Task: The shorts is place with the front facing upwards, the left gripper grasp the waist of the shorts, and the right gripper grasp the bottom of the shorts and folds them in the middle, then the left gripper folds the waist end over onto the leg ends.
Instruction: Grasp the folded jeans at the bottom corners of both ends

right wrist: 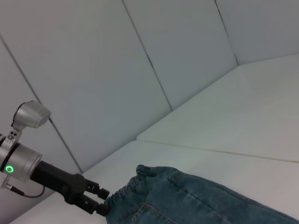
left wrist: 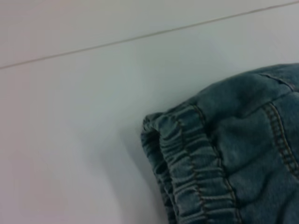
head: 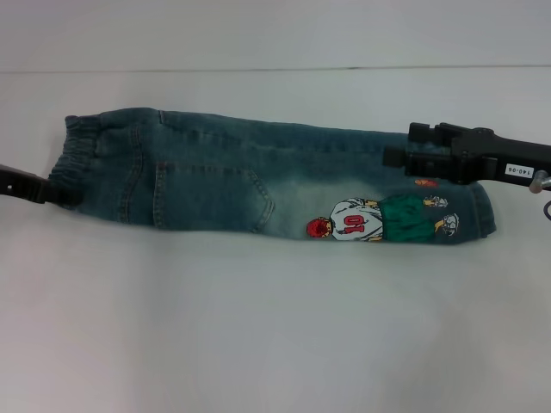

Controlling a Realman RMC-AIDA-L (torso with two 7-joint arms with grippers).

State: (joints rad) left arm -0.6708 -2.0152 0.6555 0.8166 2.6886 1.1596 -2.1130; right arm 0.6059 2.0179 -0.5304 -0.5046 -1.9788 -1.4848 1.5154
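The white table carries a pair of denim shorts lying lengthwise across it, elastic waistband at the left and the leg ends, with a cartoon figure patch, at the right. They already appear folded lengthwise down the middle, one leg stacked on the other, so the first fold looks done. What remains, by my reading, is bringing the waist end over onto the leg ends.

The left gripper sits at the near corner of the waistband, touching the cloth; it is open, not clamped on the denim. The right gripper hovers over the far edge of the leg end, and it is open too.
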